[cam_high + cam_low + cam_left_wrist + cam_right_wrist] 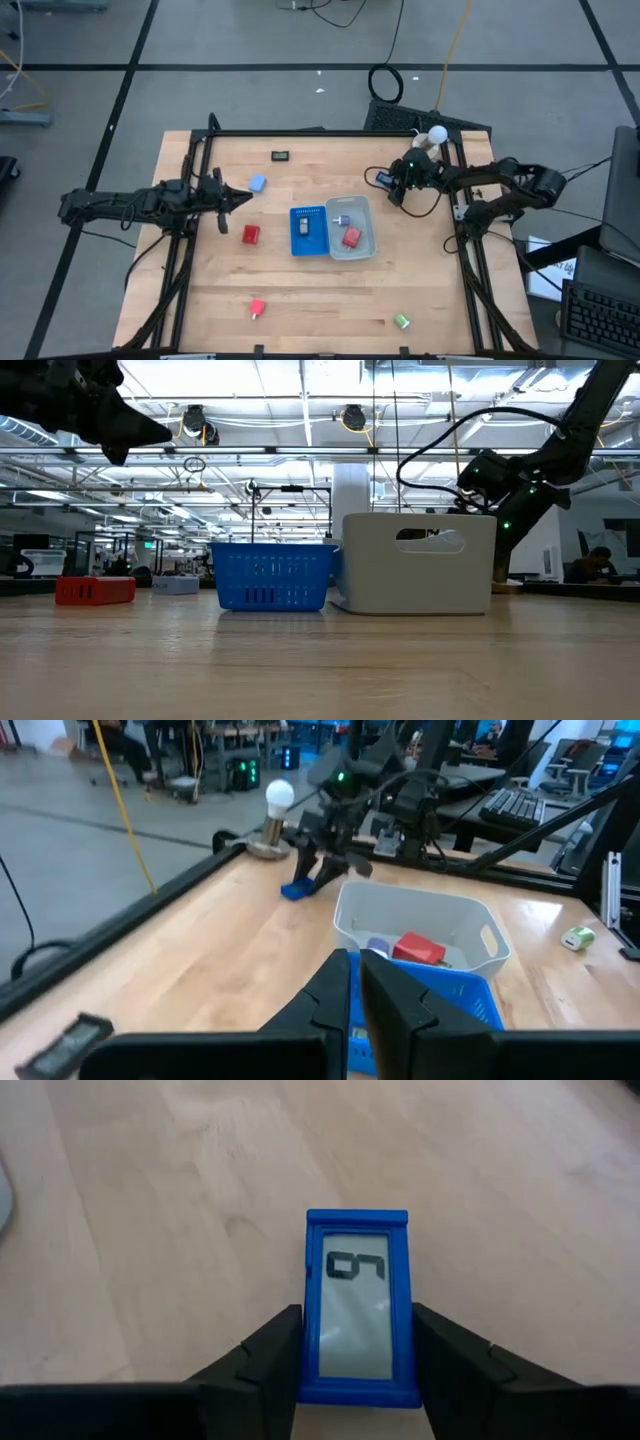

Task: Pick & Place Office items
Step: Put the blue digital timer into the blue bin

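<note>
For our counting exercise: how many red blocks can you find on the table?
3: one red block left of the blue ribbed tray, one near the front edge, one inside the clear plastic tray. Others may be hidden.

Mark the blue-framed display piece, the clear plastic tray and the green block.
Blue-framed rectangular display piece (357, 1305): right wrist view, on its grey screen.
Clear plastic tray (366, 246): high view, on its right rim.
Small green block (402, 321): high view, on its top.

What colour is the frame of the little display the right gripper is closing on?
Blue, clearest in the right wrist view: display, right gripper.
</note>
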Available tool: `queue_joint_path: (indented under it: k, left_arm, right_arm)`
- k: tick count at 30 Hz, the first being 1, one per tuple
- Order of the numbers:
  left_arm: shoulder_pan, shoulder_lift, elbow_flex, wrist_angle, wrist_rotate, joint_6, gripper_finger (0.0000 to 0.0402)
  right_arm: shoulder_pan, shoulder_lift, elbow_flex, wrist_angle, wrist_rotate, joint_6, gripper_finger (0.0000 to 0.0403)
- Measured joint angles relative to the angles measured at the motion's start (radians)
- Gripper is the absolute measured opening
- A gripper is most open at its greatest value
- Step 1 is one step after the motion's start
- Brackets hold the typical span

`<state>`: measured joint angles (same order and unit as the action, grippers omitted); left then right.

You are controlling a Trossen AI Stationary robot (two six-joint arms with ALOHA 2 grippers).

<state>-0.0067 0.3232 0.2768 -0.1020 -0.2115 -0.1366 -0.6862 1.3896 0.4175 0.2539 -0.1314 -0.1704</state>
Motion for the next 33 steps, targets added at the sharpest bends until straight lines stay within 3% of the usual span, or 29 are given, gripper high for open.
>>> queue_joint_path:
  k: [5, 11, 18, 24, 33]
  left_arm:
    - [0.000, 0.051, 0.000, 0.004, -0.011, -0.065, 0.0045]
    - [0.000, 0.154, 0.000, 0.052, -0.091, -0.181, 0.0130]
    - [0.000, 0.284, 0.000, 0.216, -0.111, -0.119, 0.0207]
    - [0.000, 0.379, 0.000, 0.375, -0.111, -0.122, 0.0224]
    - [0.000, 0.545, 0.000, 0.634, -0.104, -0.306, 0.0225]
  right_arm:
    - [0.008, -0.106, 0.003, 0.011, -0.002, 0.015, 0.0155]
    - [0.077, -0.213, 0.003, 0.020, -0.003, 0.017, 0.0163]
    - [0.197, -0.306, 0.003, 0.024, -0.003, 0.020, 0.0154]
    - [0.308, -0.340, 0.004, 0.075, -0.001, 0.043, 0.0162]
    - [0.444, -0.344, 0.005, 0.206, 0.011, -0.004, 0.0160]
